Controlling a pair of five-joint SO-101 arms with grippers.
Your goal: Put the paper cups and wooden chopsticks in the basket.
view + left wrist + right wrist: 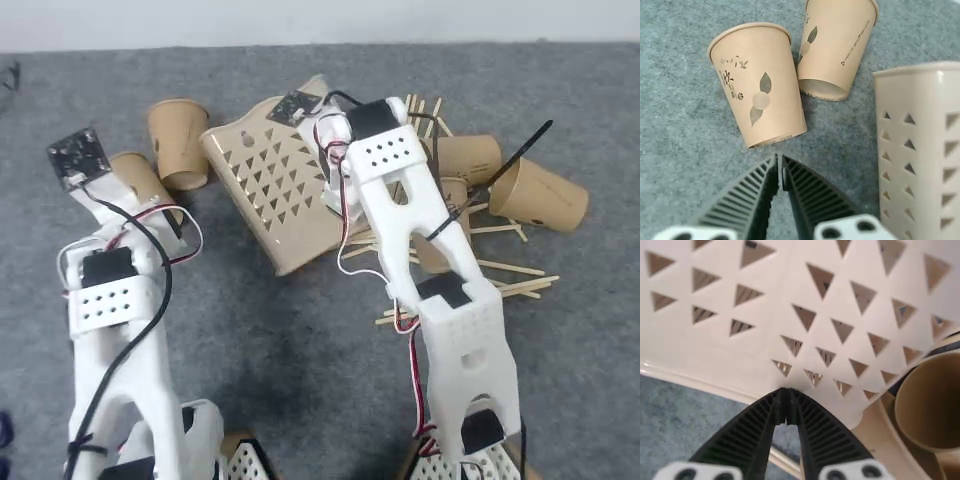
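Note:
The beige basket (pixel 265 185) with triangular holes lies tipped at the table's middle. Left of it lie two paper cups (pixel 178 140) (pixel 140 178); in the left wrist view these cups (pixel 760 85) (pixel 835 45) lie just beyond my shut left gripper (pixel 779 159), with the basket wall (pixel 920 150) beside them. My right gripper (pixel 786 391) is shut, its tips at the basket's bottom edge, and a cup (pixel 930 410) lies close by. Right of the basket lie more cups (pixel 470 157) (pixel 540 195) among scattered wooden chopsticks (pixel 505 270).
Grey carpet (pixel 290 340) covers the table, with open room in front of the basket between the two arms. The right arm (pixel 420 230) stretches over one cup and part of the chopstick pile. Two perforated arm bases sit at the near edge.

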